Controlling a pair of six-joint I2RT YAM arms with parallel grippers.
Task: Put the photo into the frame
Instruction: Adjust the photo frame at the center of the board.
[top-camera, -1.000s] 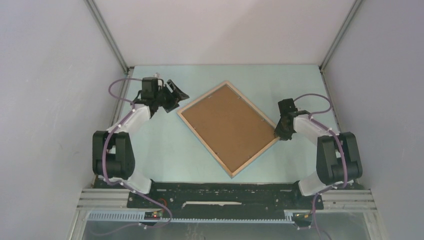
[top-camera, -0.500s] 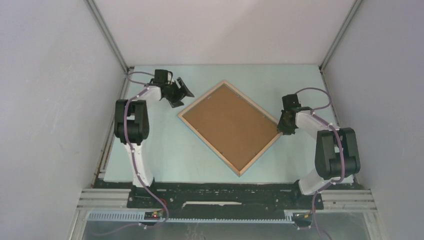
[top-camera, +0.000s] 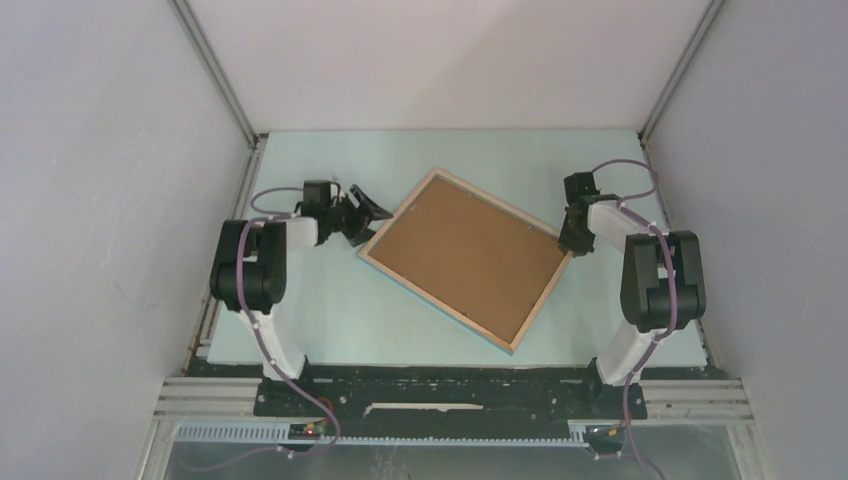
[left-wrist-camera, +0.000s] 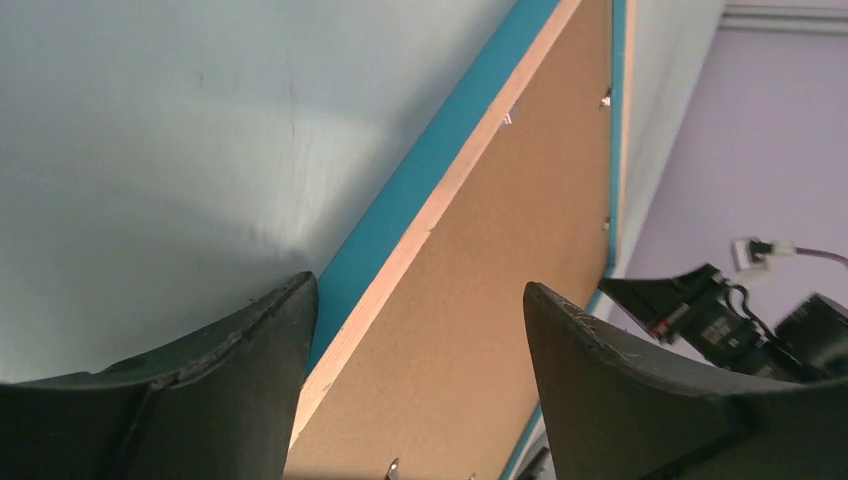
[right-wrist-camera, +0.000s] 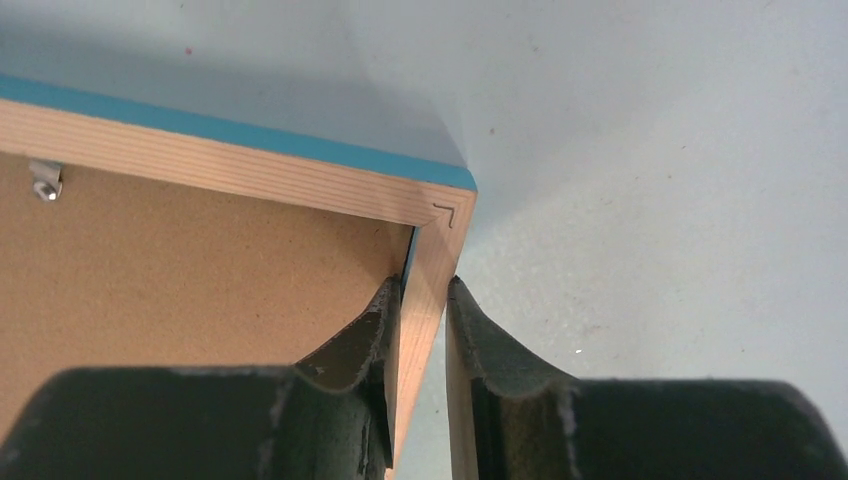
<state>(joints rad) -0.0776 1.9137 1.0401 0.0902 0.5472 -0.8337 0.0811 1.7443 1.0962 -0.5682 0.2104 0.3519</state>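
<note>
Top external view: the frame (top-camera: 465, 258) lies back-up and skewed at the centre of the pale table (top-camera: 330, 310), its brown backing board (top-camera: 470, 250) facing the camera. The left gripper (top-camera: 365, 222) sits at the frame's upper-left edge, near the left corner, and the right gripper (top-camera: 570, 243) sits at the right corner. Left wrist view: the two dark fingers (left-wrist-camera: 200, 390) stand wide apart at the bottom of the picture, gripping nothing. The frame's turquoise edge and wooden rail run up between them towards the upper right; contact with the left finger cannot be told. Right wrist view: the fingers (right-wrist-camera: 350, 350) are pinched onto the frame's wooden rail just below its corner, one on the inner side and one on the outer.
</note>
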